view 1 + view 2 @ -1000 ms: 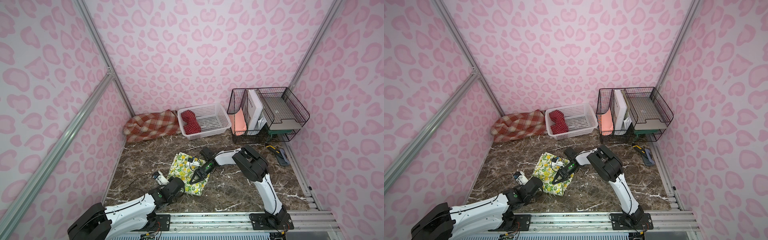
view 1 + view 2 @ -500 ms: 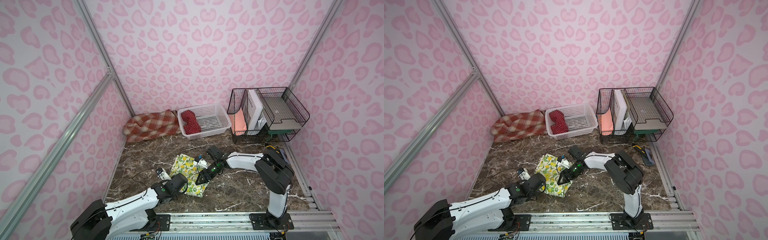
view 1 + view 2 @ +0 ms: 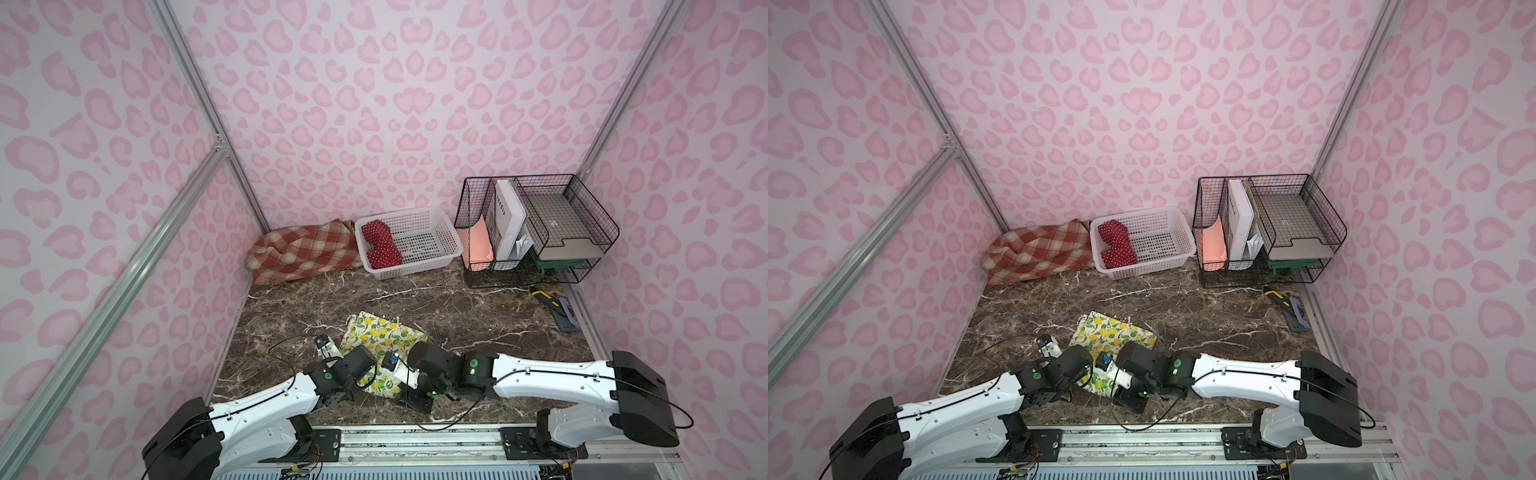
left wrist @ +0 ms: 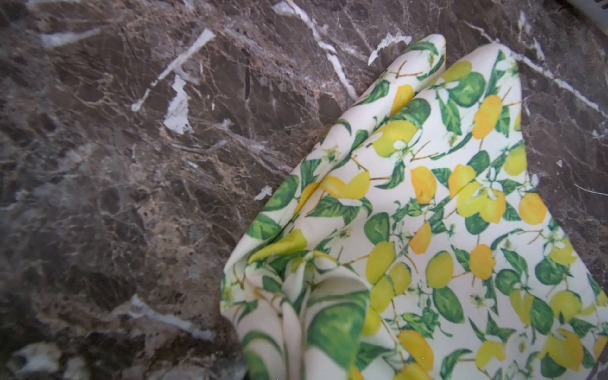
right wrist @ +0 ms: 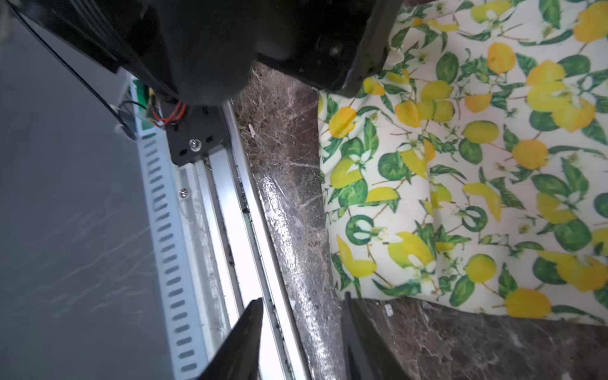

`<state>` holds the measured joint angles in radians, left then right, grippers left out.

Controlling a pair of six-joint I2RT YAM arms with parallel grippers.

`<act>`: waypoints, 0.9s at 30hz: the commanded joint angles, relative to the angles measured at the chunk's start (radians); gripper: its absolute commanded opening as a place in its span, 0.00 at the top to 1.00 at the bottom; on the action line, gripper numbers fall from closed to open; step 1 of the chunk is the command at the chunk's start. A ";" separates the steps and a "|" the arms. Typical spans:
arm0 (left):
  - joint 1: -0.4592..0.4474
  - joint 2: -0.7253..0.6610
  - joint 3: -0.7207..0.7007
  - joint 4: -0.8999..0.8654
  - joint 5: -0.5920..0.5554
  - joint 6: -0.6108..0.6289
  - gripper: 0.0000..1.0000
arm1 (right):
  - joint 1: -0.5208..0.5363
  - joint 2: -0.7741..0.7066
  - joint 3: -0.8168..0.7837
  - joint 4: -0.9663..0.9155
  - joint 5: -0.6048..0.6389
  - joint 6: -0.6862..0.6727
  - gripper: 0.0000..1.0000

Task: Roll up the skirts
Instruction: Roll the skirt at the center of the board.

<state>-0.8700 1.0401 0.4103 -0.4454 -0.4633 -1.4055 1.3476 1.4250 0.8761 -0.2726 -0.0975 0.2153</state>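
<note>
Two claws crowd one end of the lemon skirt point(image 3: 384, 338), which lies on the table point(image 3: 457, 316) by the front rail, long axis running away from the robot. The right gripper point(image 5: 302, 297) sits just off the near hem, fingers apart and empty, one tip just beside the cloth. The left gripper point(image 3: 363, 372) is over the near left corner, where the fabric bunches; can't tell if it's pinching. I'd guess the roll starts from this end.

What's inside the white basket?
A red polka-dot skirt, bundled at the basket's left end in both top views; the remaining floor is bare. Anything beneath the skirt is hidden.
</note>
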 commanded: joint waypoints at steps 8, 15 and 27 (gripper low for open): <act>0.000 -0.044 -0.002 -0.039 0.033 0.000 1.00 | 0.201 0.183 -0.036 0.292 0.630 -0.119 0.26; 0.000 -0.078 -0.024 -0.037 0.046 -0.009 1.00 | 0.193 0.368 0.010 0.260 0.633 -0.138 0.25; 0.020 -0.168 -0.035 -0.063 0.032 -0.006 0.98 | 0.158 0.432 0.064 0.080 0.516 -0.103 0.91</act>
<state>-0.8608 0.9016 0.3729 -0.4808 -0.4328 -1.4124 1.5143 1.8523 0.9520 -0.0200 0.5140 0.1009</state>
